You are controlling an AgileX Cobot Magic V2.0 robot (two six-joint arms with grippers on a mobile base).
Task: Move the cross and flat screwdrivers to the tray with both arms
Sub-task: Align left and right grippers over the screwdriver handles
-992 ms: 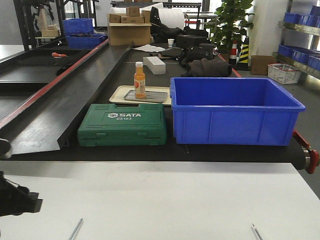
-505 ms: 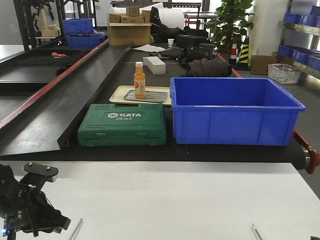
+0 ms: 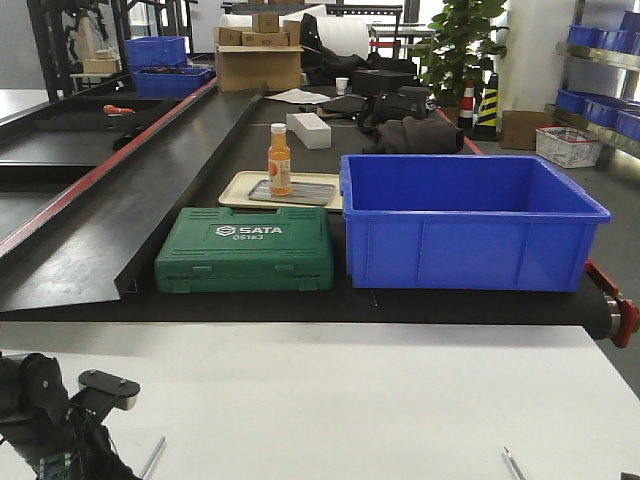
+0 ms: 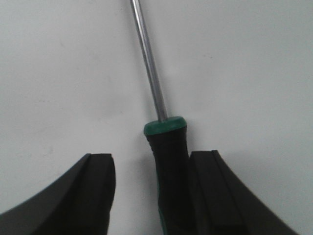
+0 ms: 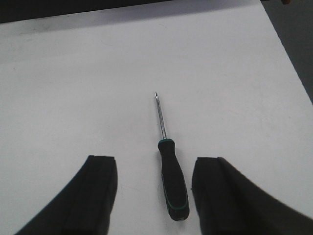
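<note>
In the left wrist view, my left gripper (image 4: 151,159) is open around the dark green and black handle of one screwdriver (image 4: 168,166). The handle lies against the right finger (image 4: 210,186), with a gap to the left finger. Its steel shaft points away over the white table. My right gripper (image 5: 154,164) is open above the other screwdriver (image 5: 172,178), whose handle lies between the fingers, nearer the right one. Both shafts show in the front view, the left screwdriver (image 3: 152,458) and the right screwdriver (image 3: 513,463). The left arm (image 3: 60,425) is low at the left. The grey tray (image 3: 305,192) sits far back.
An orange bottle (image 3: 279,158) stands on the grey tray, which rests in a beige tray (image 3: 235,186). A green SATA case (image 3: 245,250) and a deep blue bin (image 3: 465,220) stand on the black belt between the white table (image 3: 340,400) and the trays.
The left arm swung in from the left edge of the front view and sank lower beside the left screwdriver's shaft. Both screwdrivers lie where they were.
</note>
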